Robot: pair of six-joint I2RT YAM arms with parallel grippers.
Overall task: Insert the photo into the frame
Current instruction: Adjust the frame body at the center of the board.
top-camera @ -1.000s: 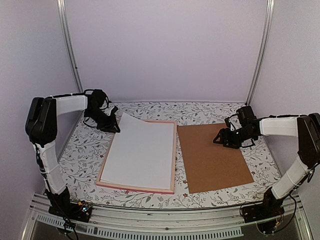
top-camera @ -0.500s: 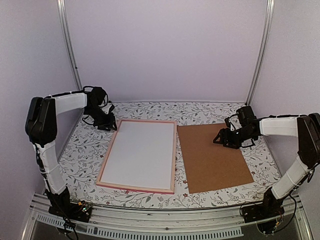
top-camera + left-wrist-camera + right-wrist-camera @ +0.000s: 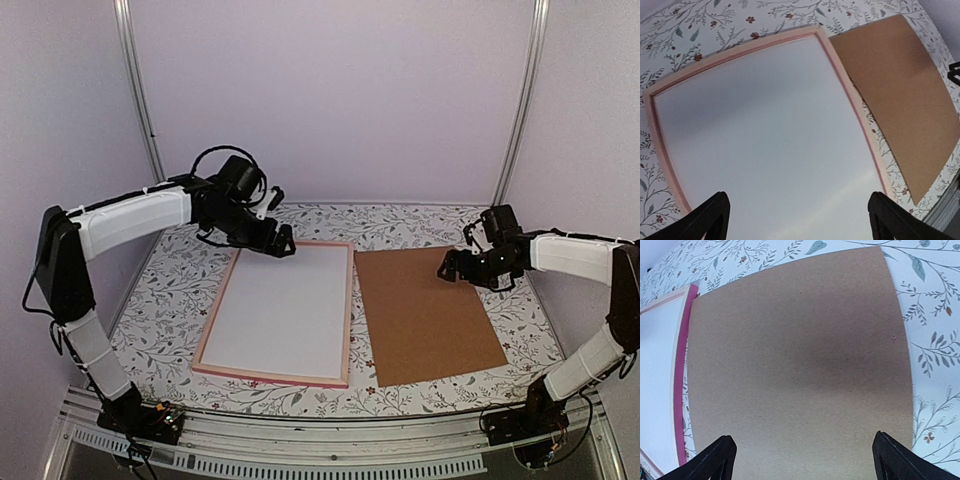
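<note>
The left gripper (image 3: 281,248) is held with its jaws spread wide and nothing between them. In the left wrist view the two fingers are seen far apart at the lower corners, with the gripper (image 3: 797,197) empty. It is poised above the far edge of the frame (image 3: 346,310), near the far left corner, and no contact with the frame can be made out.

The frame is laid flat on the table (image 3: 400,225), left of centre, with its long sides running away from the arm bases. The photo (image 3: 285,310) is lying flat inside it, white side up, and the opening is filled by it up to the pink rim on all sides. In the left wrist view the photo (image 3: 765,130) is shown as a plain pale sheet enclosed by the frame (image 3: 845,95).

The right gripper (image 3: 447,270) is likewise spread wide and empty. It is held over the far right part of a brown board (image 3: 425,315); the board is not touched. In the right wrist view the board (image 3: 800,350) is seen between the parted fingers of the gripper (image 3: 803,437).

The board is laid flat on the table just right of the frame. A narrow strip of flowered table is left between them.
</note>
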